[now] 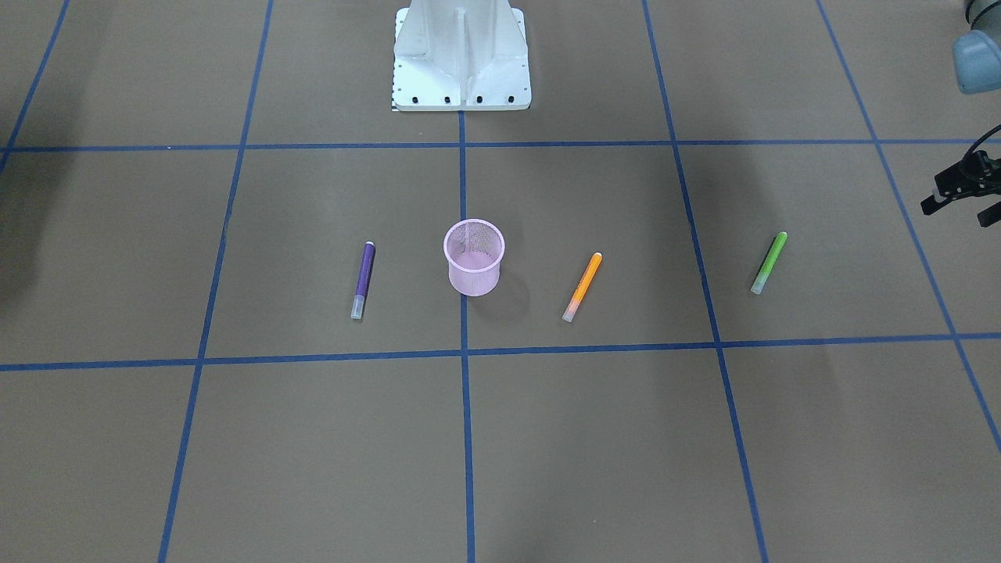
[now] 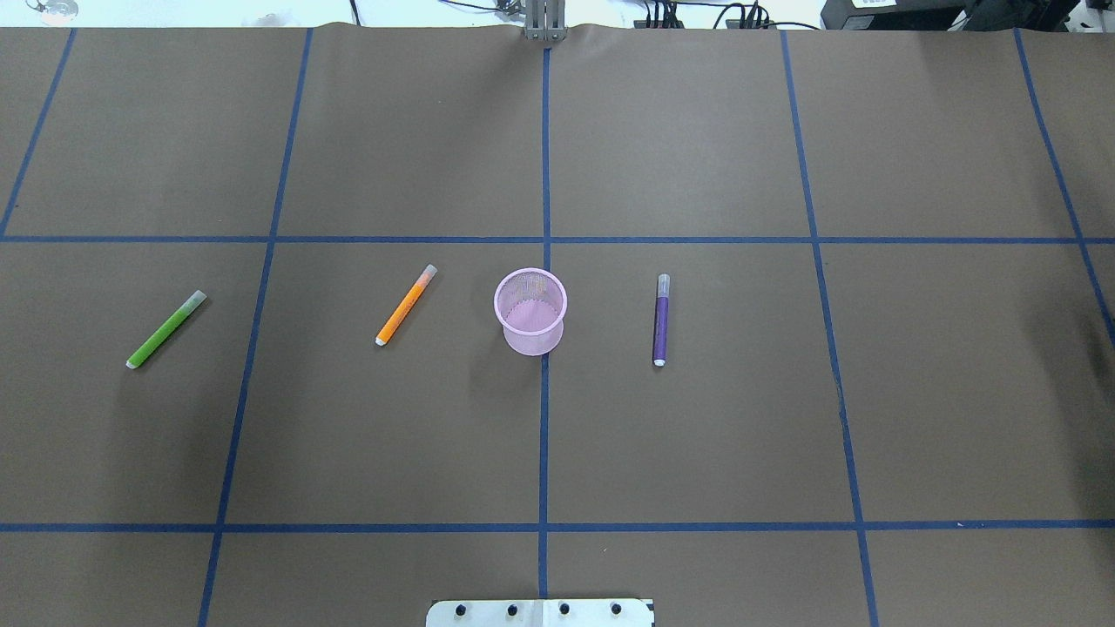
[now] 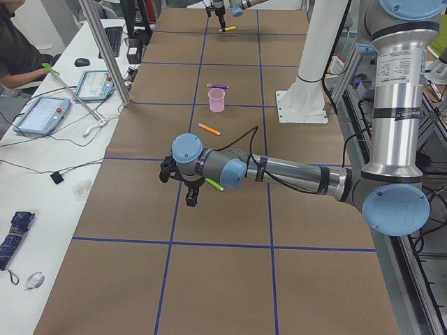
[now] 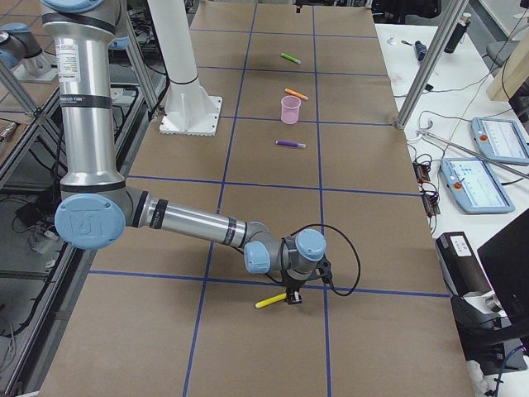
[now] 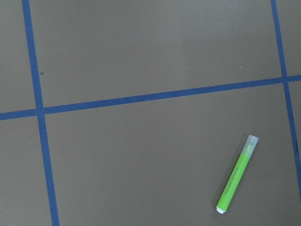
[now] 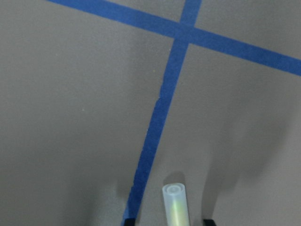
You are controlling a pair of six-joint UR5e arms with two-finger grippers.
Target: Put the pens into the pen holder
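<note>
The pink mesh pen holder (image 2: 530, 311) stands upright at the table's middle. A purple pen (image 2: 660, 320) lies to its right in the overhead view, an orange pen (image 2: 405, 305) to its left, and a green pen (image 2: 165, 329) farther left. My left gripper (image 1: 958, 213) hovers open and empty above the table, just off the green pen (image 5: 237, 181). At the table's far right end, my right gripper (image 6: 169, 222) is down at the paper, open. Its fingertips (image 6: 130, 221) stand either side of the yellow pen (image 6: 175, 205) with gaps. That pen (image 4: 271, 300) lies flat.
The white robot pedestal (image 1: 461, 55) stands behind the holder. Blue tape lines grid the brown paper. An aluminium post (image 3: 105, 56), teach pendants (image 3: 42, 115) and a seated person (image 3: 17, 49) are along the operators' bench beside the table.
</note>
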